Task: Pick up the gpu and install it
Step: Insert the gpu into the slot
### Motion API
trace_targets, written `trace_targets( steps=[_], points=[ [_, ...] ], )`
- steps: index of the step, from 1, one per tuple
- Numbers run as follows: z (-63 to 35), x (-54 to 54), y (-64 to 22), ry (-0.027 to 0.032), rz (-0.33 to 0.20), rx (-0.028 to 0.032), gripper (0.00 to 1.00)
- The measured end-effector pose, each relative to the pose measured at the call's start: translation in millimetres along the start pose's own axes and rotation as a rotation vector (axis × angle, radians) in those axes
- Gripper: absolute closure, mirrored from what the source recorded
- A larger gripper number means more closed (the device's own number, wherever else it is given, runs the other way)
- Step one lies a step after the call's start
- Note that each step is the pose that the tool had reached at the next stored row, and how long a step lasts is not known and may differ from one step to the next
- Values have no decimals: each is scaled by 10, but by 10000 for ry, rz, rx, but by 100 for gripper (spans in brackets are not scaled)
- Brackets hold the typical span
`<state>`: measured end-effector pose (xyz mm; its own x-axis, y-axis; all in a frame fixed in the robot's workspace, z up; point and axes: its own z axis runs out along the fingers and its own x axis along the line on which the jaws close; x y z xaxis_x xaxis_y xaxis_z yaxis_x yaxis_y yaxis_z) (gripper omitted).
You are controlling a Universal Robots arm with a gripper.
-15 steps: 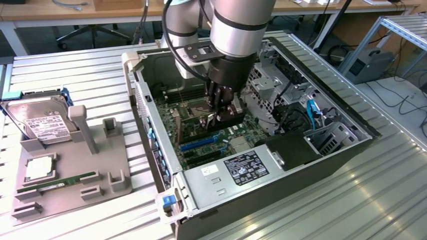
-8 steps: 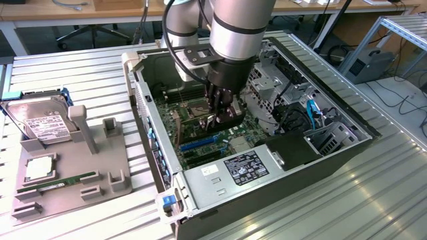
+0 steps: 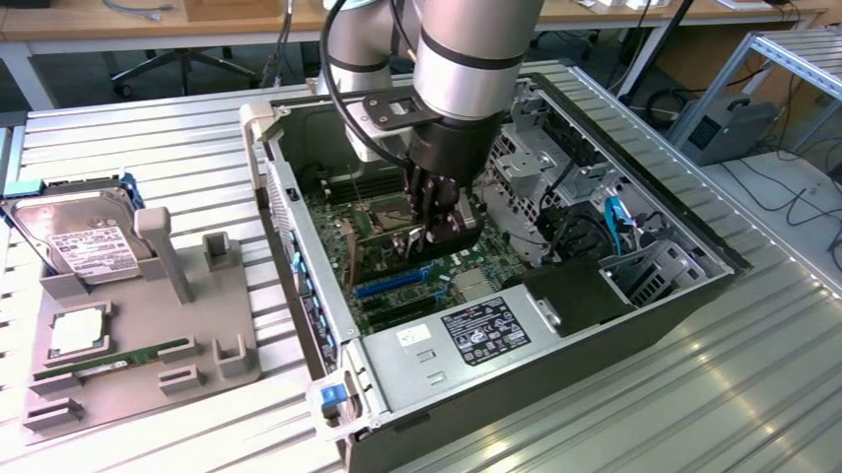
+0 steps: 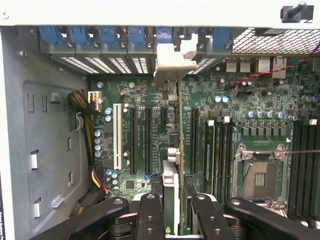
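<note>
The ribbed aluminium work table spans the exterior view, with bare slats at lower right and upper left. At the centre lies the open grey steel computer case, side panel off, its rim framing the green motherboard. The silver-and-black jointed robot arm descends from the top centre of the exterior view into that opening, with free room between it and the case walls on both sides.

At the left of the exterior view sits a grey moulded parts holder. It carries a silver boxy hard drive with a white label at the upper left and a narrow green RAM stick near its lower edge; both are well apart from the case.

The black multi-link gripper, seen in the wrist view at bottom centre, is clamped on the thin dark gpu card, fingers pressed against its two faces. The card stands edge-on, upright over the motherboard between black expansion slots. Its silver-beige metal bracket sits at the rear slot openings beneath the row of blue retaining clips. Whether the card's lower edge is seated in a slot cannot be told.
</note>
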<state>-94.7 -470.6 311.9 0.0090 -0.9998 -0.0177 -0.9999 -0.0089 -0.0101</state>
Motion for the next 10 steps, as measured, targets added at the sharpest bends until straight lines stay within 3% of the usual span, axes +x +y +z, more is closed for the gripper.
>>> trace_targets(
  steps=[10],
  points=[
    [15,1,7,-1,1,1,73]
  ],
)
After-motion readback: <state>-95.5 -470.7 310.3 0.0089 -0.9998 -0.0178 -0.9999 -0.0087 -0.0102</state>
